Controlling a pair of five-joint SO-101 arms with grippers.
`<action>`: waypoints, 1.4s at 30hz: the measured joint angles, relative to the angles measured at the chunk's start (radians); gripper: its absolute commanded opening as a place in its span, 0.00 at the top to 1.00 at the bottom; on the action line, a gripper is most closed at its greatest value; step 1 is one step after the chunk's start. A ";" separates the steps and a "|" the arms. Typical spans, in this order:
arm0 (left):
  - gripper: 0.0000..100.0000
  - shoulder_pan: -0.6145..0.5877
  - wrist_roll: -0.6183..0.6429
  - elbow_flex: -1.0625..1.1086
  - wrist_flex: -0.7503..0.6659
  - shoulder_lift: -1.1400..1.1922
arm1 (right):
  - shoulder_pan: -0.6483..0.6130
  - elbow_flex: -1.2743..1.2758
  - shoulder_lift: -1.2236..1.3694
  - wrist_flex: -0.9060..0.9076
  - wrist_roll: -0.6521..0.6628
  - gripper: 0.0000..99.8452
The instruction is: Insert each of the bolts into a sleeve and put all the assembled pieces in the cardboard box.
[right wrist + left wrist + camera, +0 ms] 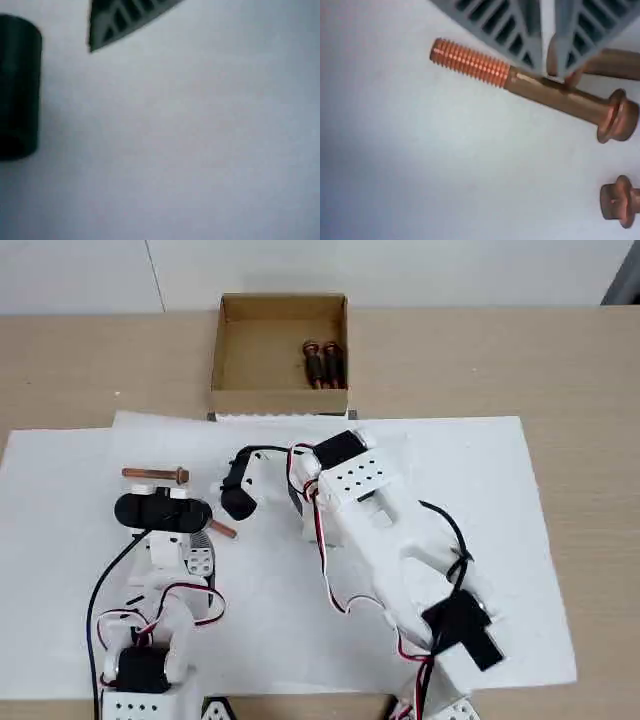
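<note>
A long copper bolt point(540, 87) lies on the white paper, threads one way and flanged head the other; from above it is the bolt point(155, 474). My left gripper point(551, 75) hovers over its shank with the fingers almost together and nothing between them. A second bolt point(222, 530) lies beside the left gripper point(160, 490), its shank point(615, 62) showing behind one finger. A further bolt head point(620, 200) sits nearby. A black sleeve point(237, 502) rests by my right gripper point(245, 485); the sleeve point(17, 85) stays apart from the one grey finger point(125, 22).
The cardboard box point(232, 350) stands at the back centre with two assembled pieces point(323, 364) lying inside at its right. White paper point(450, 460) covers the work area on a wooden table point(580, 360). Cables trail from both arms.
</note>
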 measured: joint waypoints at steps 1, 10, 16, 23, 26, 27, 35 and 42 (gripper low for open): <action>0.99 0.000 0.000 0.000 0.000 0.000 | 0.000 0.000 0.011 -0.011 0.000 0.86; 0.99 0.000 0.000 0.000 0.000 0.000 | 0.000 0.000 0.104 -0.097 0.000 0.87; 0.99 0.000 0.000 0.000 0.000 0.000 | 0.000 -0.002 0.163 -0.121 0.017 0.87; 0.99 0.000 0.000 0.000 0.000 0.000 | 0.006 -0.020 0.204 -0.140 0.020 0.99; 0.99 0.000 0.000 0.000 0.000 0.000 | 0.008 -0.021 0.206 -0.143 0.020 0.99; 0.99 0.000 0.000 0.000 0.000 0.000 | 0.009 -0.021 0.206 -0.143 0.020 0.99; 0.99 0.000 0.000 0.000 0.000 0.000 | 0.044 -0.104 0.235 -0.087 -0.040 0.99; 0.99 0.000 0.000 0.000 0.000 0.000 | 0.135 -0.272 0.241 0.044 -0.169 0.99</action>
